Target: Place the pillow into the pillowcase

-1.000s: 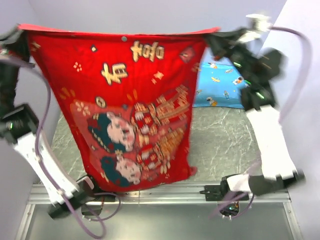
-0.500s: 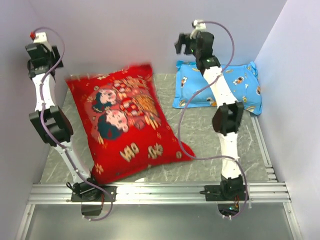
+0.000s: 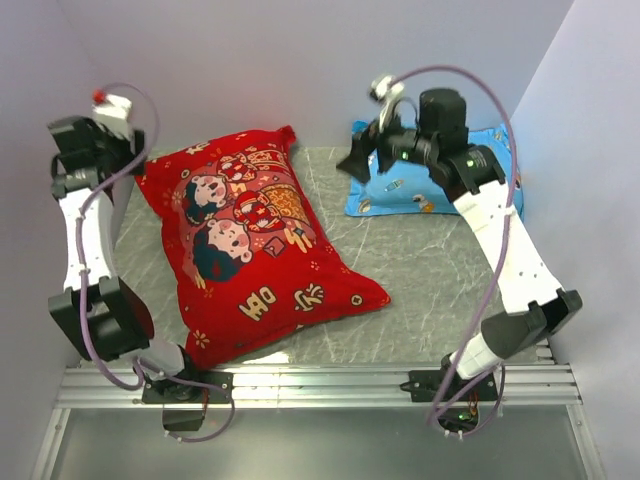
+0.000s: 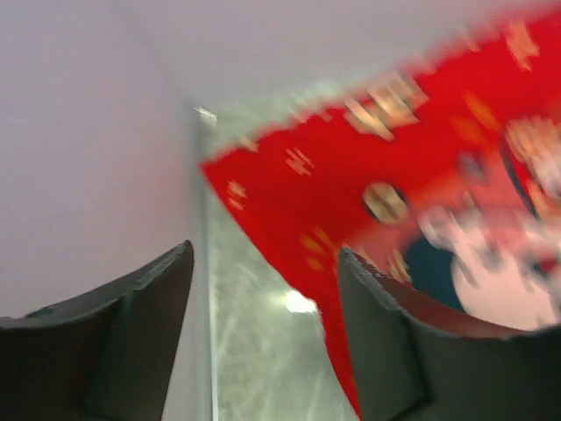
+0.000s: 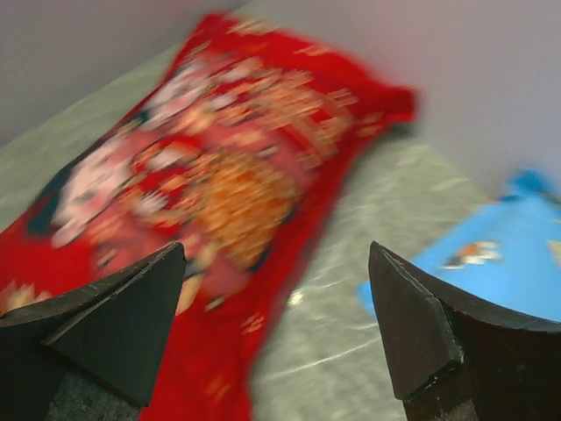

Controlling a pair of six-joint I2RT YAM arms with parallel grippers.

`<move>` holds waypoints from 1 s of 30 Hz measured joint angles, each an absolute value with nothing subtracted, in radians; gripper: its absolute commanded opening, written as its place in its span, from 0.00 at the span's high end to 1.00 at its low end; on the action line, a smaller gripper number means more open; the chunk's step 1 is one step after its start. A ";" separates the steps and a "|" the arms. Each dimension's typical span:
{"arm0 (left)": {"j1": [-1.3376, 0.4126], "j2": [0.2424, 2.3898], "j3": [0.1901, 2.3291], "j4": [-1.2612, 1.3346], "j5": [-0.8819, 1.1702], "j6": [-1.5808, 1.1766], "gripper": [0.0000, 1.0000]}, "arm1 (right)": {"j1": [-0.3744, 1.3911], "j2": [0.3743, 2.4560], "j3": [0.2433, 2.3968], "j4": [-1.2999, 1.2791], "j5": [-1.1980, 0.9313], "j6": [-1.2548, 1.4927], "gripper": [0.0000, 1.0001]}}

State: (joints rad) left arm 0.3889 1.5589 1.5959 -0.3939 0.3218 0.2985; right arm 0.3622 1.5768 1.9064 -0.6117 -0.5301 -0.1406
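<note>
Lying plump with the pillow apparently inside, the pillowcase [image 3: 255, 250] sits between the left gripper [image 4: 265, 254] and right gripper [image 5: 276, 250], both spread wide and empty; its mouth, unseen, may gape and let the pillow slip out.

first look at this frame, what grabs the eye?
The bright red cartoon-print pillowcase dominates: it lies plump, as if filled, on the left half of the grey marbled table. At the far right sits a blue cartoon-print pillow, partly hidden by the right arm. The left gripper and right gripper are both open and empty, raised off the table.
</note>
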 measured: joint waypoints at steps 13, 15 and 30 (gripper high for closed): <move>0.130 1.278 0.999 -0.894 0.533 0.825 0.33 | 0.245 1.517 1.674 -1.052 -0.494 -0.303 0.05; 0.017 1.183 0.971 -0.904 0.585 0.795 0.30 | 0.221 1.492 1.621 -1.115 -0.492 -0.334 0.05; -0.014 1.052 1.069 -0.634 0.757 0.231 0.26 | 0.326 1.463 1.316 -1.310 -0.503 -0.574 0.10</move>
